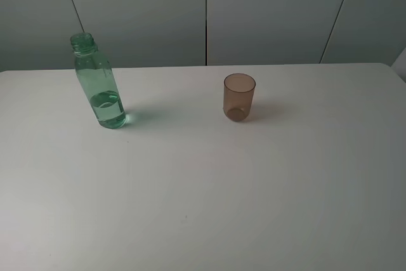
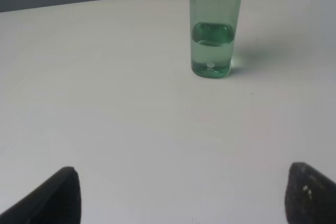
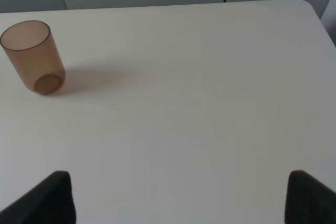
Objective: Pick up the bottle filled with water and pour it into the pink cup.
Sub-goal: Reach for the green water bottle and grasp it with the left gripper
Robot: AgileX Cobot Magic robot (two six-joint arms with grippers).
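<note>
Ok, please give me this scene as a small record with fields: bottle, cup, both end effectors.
bottle: upright on the table, no cap, water in its lower part
pink cup: upright, looks empty, apart from the bottle
left end effector: open, empty, short of the bottle
right end effector: open, empty, short of the pink cup
pouring: not yet begun

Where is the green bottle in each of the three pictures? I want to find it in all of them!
Exterior high: the bottle stands on the left, near the table's far edge.
Left wrist: it stands ahead of the left tool, and the picture's edge cuts off its neck.
Right wrist: not in it; only the pink cup shows.
Shared landmark: the white table meeting the grey wall.
</note>
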